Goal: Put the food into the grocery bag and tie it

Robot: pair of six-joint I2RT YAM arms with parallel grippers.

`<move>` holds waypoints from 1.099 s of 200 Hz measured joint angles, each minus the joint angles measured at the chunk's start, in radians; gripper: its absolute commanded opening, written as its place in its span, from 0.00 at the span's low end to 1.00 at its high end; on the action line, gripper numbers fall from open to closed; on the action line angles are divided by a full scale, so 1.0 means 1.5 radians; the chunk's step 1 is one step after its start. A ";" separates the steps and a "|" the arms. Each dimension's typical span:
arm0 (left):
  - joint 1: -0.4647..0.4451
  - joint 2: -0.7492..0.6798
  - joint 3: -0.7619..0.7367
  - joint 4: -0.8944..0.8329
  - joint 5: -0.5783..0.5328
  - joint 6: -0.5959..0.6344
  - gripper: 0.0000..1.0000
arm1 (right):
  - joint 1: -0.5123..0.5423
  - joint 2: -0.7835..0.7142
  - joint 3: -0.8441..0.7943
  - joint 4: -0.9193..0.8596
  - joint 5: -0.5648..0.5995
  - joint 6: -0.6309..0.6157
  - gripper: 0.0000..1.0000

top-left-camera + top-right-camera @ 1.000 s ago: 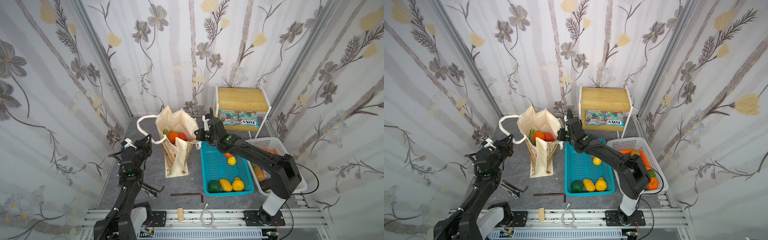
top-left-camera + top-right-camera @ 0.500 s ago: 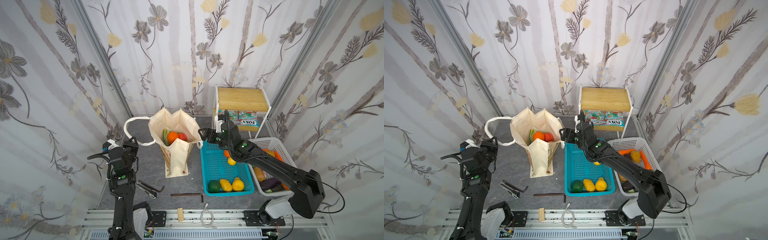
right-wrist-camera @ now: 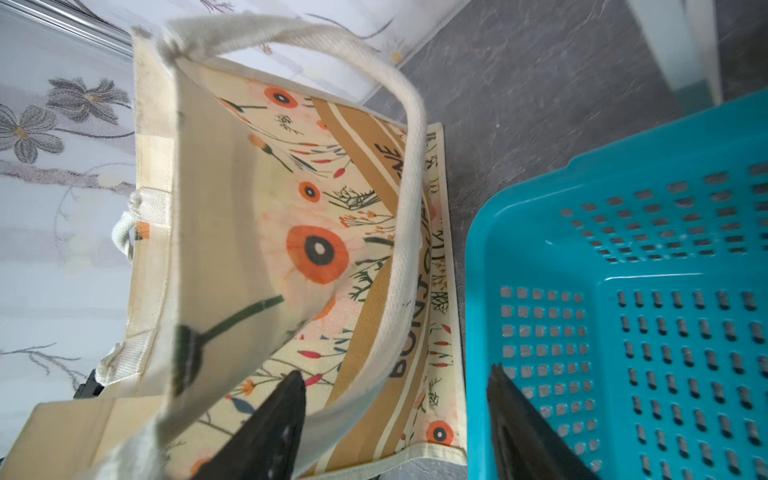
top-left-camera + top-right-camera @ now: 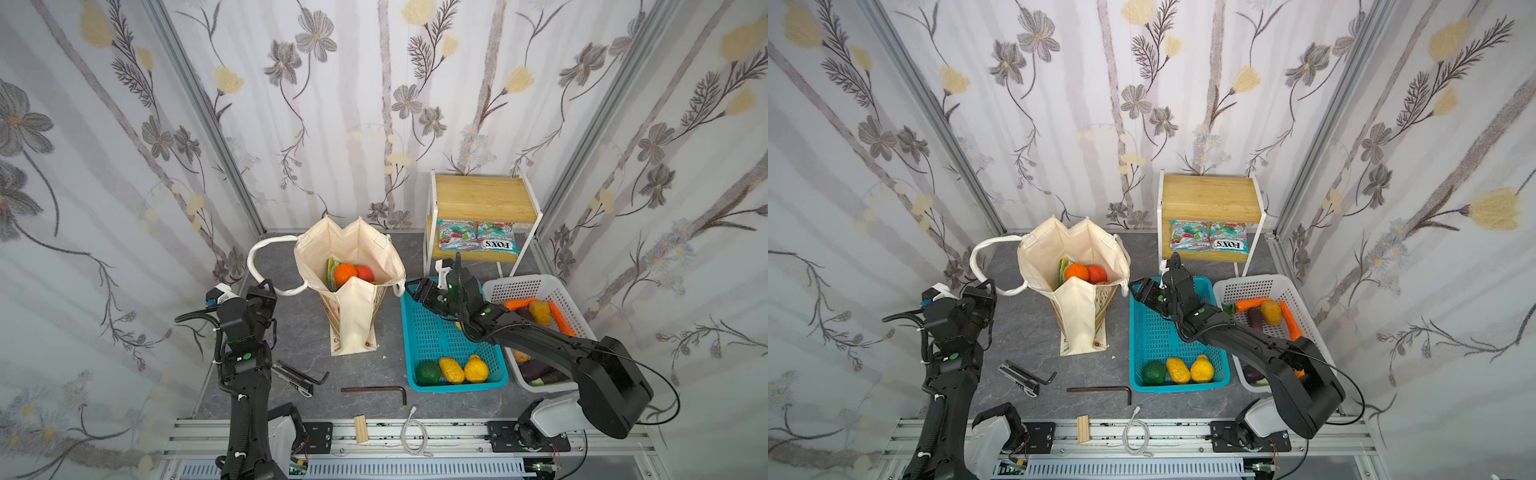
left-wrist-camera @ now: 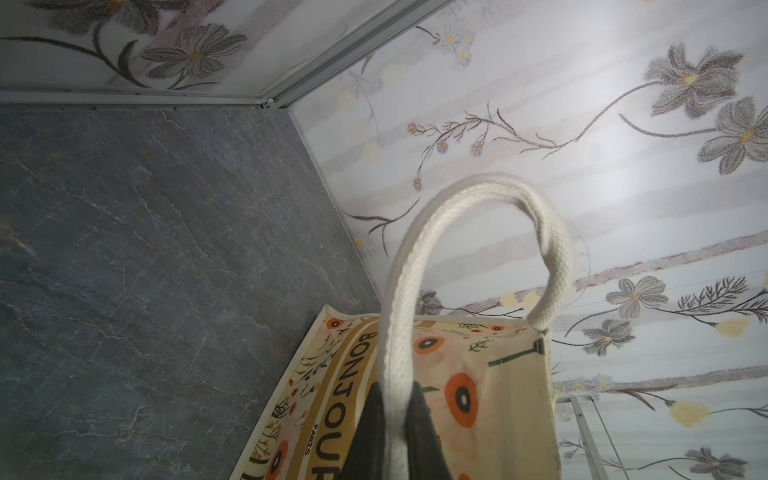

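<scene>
Left wrist view has the left fingers (image 5: 417,432) closed tight on a rope handle (image 5: 478,195) of the bag (image 5: 490,365), the rope pinched between them and arching up to the bag's printed side. Right wrist view shows the right fingers (image 3: 270,432) spread wide with nothing gripped. The other handle (image 3: 411,166) shows in the gap between them, nearer one finger, and whether it touches I cannot tell. In both top views the bag stands upright and open-mouthed on the surface (image 4: 303,332) between the two arms, with an orange (image 4: 345,273), a tomato (image 4: 365,273) and a green packet (image 4: 331,269) inside. The teal basket (image 4: 415,332) sits just beside the bag under the right arm, with lemons (image 4: 452,370) at its near end, and the white basket (image 4: 515,286) stands on its far side. Bare surface lies between the bag and the left arm, and in front of the bag as far as a hex key (image 4: 374,390) near the front rail.
</scene>
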State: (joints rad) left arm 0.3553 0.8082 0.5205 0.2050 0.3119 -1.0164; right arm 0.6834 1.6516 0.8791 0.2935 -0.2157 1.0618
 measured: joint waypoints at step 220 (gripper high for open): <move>0.002 0.003 -0.019 0.001 0.007 -0.020 0.00 | 0.019 0.140 -0.017 0.308 -0.020 0.197 0.00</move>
State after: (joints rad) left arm 0.3576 0.8127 0.4915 0.2062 0.3222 -1.0466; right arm 0.7116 1.8614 0.8543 0.7555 -0.2462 1.3579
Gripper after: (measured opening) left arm 0.078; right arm 0.057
